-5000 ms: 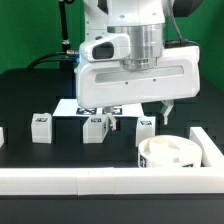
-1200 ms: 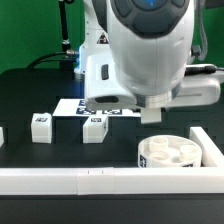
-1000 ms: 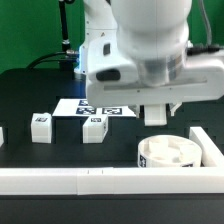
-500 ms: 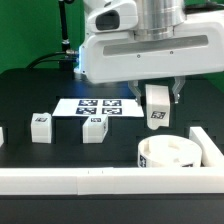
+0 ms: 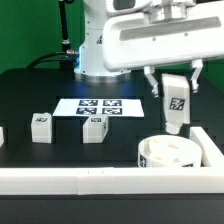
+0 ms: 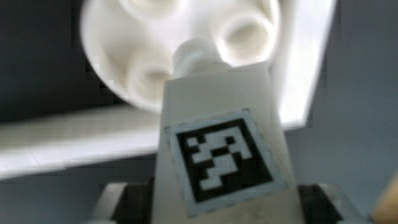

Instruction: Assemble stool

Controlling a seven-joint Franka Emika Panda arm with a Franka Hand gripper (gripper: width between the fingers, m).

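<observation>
Three legs: one held leg (image 5: 177, 100) in my grip, two loose on the black table (image 5: 30, 95).
Nearest, front bar (image 5: 100, 180): a long white border bar lying across the table's front edge.
Corner pen: a side bar (image 5: 207, 145) meets the front bar at the exterior view's right, and together they form a corner.
In that corner: the seat (image 5: 168, 153), a round white disc lying flat just beside both bars, with round hollows in its upper face.
My gripper (image 5: 175, 87): jaws closed on the held leg, one finger on each side. I hold it upright with its tag facing the exterior camera.
Held leg against seat: it hangs over the seat's far part, its lower end close above the disc. I cannot tell whether they touch.
Wrist view: the held leg (image 6: 222, 150) points at the seat (image 6: 160, 45), its far end overlapping the disc among the hollows.
Loose legs: the middle leg (image 5: 93, 128) and the left leg (image 5: 41, 126) stand near each other but apart, well away from the seat.
Farthest: the marker board (image 5: 95, 106) lies flat behind the loose legs.
</observation>
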